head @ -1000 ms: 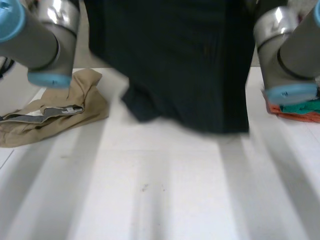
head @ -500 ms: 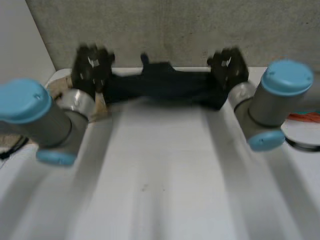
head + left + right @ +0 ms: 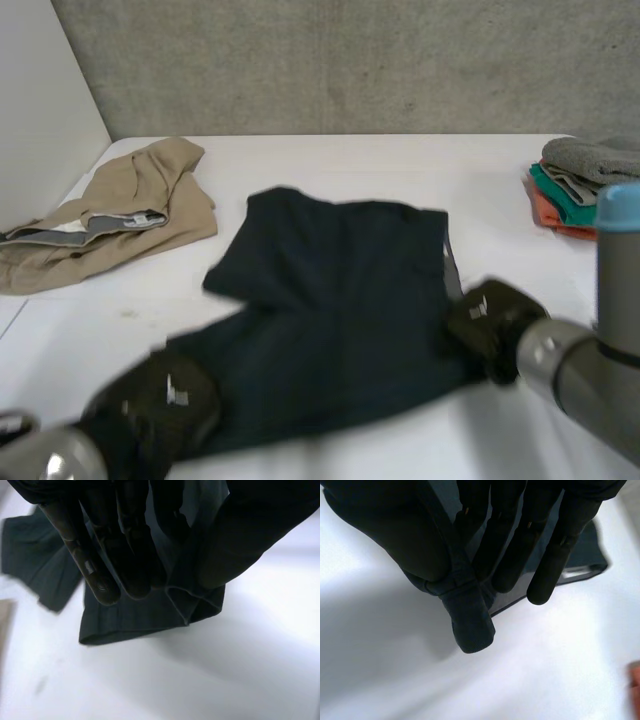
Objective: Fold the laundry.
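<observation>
A dark navy garment (image 3: 340,300) is spread across the middle of the white table (image 3: 380,160), with one part sticking out toward the far left. My left hand (image 3: 160,405) is at its near left corner. In the left wrist view that hand (image 3: 105,555) pinches a bunched cloth corner (image 3: 195,605) between thumb and fingers. My right hand (image 3: 490,320) is at the near right corner. In the right wrist view it (image 3: 520,540) pinches a rolled cloth corner (image 3: 470,622) against the thumb.
Tan trousers (image 3: 110,215) lie crumpled at the table's far left. A stack of folded clothes (image 3: 585,180), grey over green over orange, sits at the far right edge. A grey wall stands behind the table.
The garment hung lifted close before the camera, was then swung out to the table's far side, and now has its far part on the table and its near edge held up, as both hands have drawn back toward the near edge.
</observation>
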Action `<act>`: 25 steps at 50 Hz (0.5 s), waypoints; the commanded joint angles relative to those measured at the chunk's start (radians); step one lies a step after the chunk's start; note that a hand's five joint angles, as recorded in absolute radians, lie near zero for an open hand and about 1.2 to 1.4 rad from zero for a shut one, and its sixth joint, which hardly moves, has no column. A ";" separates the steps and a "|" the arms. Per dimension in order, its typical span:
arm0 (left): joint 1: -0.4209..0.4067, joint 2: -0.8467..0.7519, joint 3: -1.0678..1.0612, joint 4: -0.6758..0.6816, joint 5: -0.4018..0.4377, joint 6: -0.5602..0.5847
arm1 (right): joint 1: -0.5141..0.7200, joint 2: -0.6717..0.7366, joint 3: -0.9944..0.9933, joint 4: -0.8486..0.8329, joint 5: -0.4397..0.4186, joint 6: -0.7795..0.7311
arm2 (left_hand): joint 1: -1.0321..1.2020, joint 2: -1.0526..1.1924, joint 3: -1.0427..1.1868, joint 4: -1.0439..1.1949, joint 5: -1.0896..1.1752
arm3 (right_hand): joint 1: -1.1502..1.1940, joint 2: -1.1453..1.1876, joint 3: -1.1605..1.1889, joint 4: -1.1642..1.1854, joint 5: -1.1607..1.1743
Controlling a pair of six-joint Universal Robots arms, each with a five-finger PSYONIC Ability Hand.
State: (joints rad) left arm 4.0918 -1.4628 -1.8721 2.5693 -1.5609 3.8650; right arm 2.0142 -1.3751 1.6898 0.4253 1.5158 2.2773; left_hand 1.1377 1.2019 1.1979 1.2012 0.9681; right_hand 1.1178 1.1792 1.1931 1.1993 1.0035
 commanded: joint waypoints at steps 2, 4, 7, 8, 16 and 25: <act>-0.071 -0.011 0.050 -0.008 0.016 0.024 | -0.008 -0.075 0.091 0.060 -0.005 -0.094 | 0.259 0.194 0.198 0.195 0.254 | 0.279 0.217 0.203 0.197 0.218; -0.041 -0.078 0.095 0.110 0.015 0.025 | -0.009 -0.075 0.062 0.006 -0.011 -0.091 | 0.259 0.194 0.198 0.195 0.254 | 0.279 0.217 0.203 0.197 0.218; 0.024 -0.222 0.184 0.289 0.013 0.033 | -0.011 -0.047 0.011 -0.095 -0.003 -0.059 | 0.259 0.194 0.198 0.195 0.254 | 0.279 0.217 0.203 0.197 0.218; 0.041 -0.258 0.212 0.331 0.013 0.036 | -0.008 -0.027 -0.001 -0.123 0.000 -0.042 | 0.259 0.194 0.198 0.195 0.254 | 0.279 0.217 0.203 0.197 0.218; 0.101 -0.626 0.562 0.666 -0.004 0.053 | 0.003 0.229 -0.200 -0.356 0.050 0.053 | 0.259 0.194 0.198 0.195 0.254 | 0.279 0.217 0.203 0.197 0.218; 0.124 -0.933 0.870 0.912 -0.036 0.146 | 0.009 0.479 -0.453 -0.671 0.057 0.048 | 0.259 0.194 0.198 0.195 0.254 | 0.279 0.217 0.203 0.197 0.218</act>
State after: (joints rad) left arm 4.2056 -2.2524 -1.1459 3.3618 -1.5834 3.9582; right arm 2.0211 -1.0358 1.3682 -0.0883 1.5757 2.3337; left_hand 1.1431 1.2019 1.1980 1.2014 0.9681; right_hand 1.1178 1.1792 1.1931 1.1996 1.0083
